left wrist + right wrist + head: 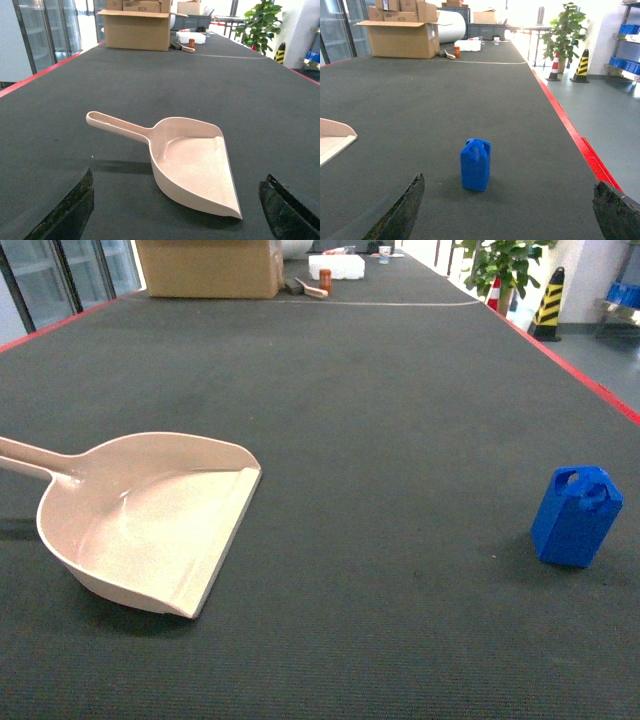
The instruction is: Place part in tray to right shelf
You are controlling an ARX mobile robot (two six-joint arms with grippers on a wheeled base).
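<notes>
Both grippers spread wide, empty: left gripper (175, 210) short of tray (192, 162), right gripper (512, 210) just behind upright part (475, 164); prob. not touching.

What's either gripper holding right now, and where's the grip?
Nothing. Left gripper is open short of the tray; right gripper is open short of the part. Both sit free on the table.

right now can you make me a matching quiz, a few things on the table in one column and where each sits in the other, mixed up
Things:
1. scoop
2. blue block
3. cardboard box
4. potted plant

Places, in the head view:
A. far end of the table, left of middle
B. near right of the table, standing upright
C. off the table, beyond its far right corner
D. near left of the table, handle pointing left

Pairs: 1-D, 2-B, 3-A, 4-C
</notes>
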